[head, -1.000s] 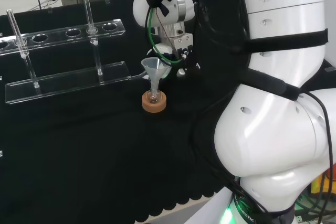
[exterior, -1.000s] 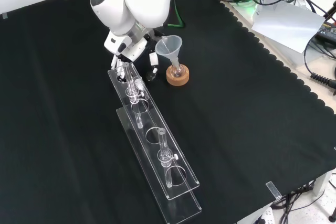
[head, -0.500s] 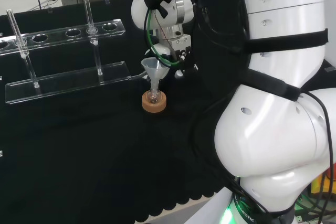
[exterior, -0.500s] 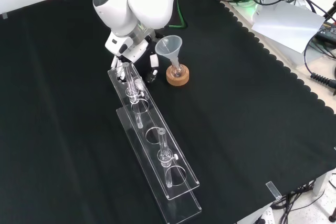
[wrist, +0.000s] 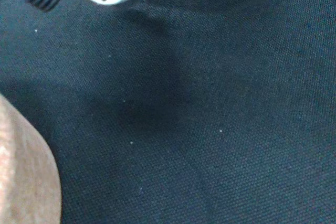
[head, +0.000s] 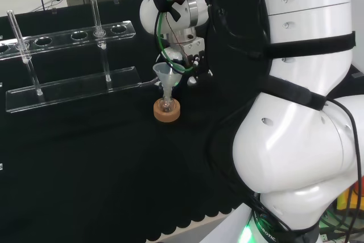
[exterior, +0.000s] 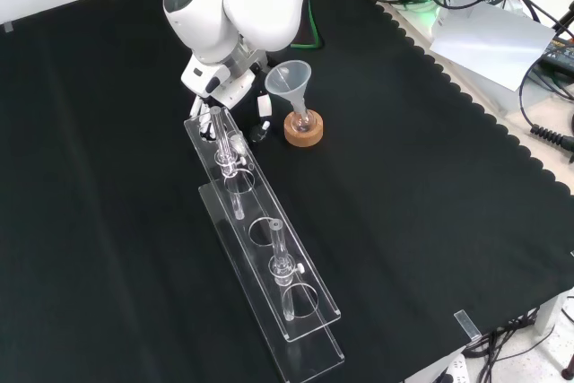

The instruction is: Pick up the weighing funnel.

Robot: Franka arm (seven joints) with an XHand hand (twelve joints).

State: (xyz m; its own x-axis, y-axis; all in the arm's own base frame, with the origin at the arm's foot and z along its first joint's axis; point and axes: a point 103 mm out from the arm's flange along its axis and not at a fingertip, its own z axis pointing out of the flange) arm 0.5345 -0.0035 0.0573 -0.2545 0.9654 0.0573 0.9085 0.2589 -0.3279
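- The robot hand (exterior: 264,108) is hanging low over the desk (exterior: 430,186), in the gap between the end of the rack (head: 74,86) and the funnel (exterior: 289,78) standing in its flask on the cork ring (exterior: 304,129). From here I cannot tell whether it is open or closed.
- I am guessing the weighing funnel is lying in that gap beneath it, since the arm is aiming there. I cannot make it out.
- Room is looking tight: the rack is on one side and the funnel's rim is just beside the hand on the other, so straight up is seeming the safest way out.
- Wide bare cloth is stretching toward the scalloped edge.
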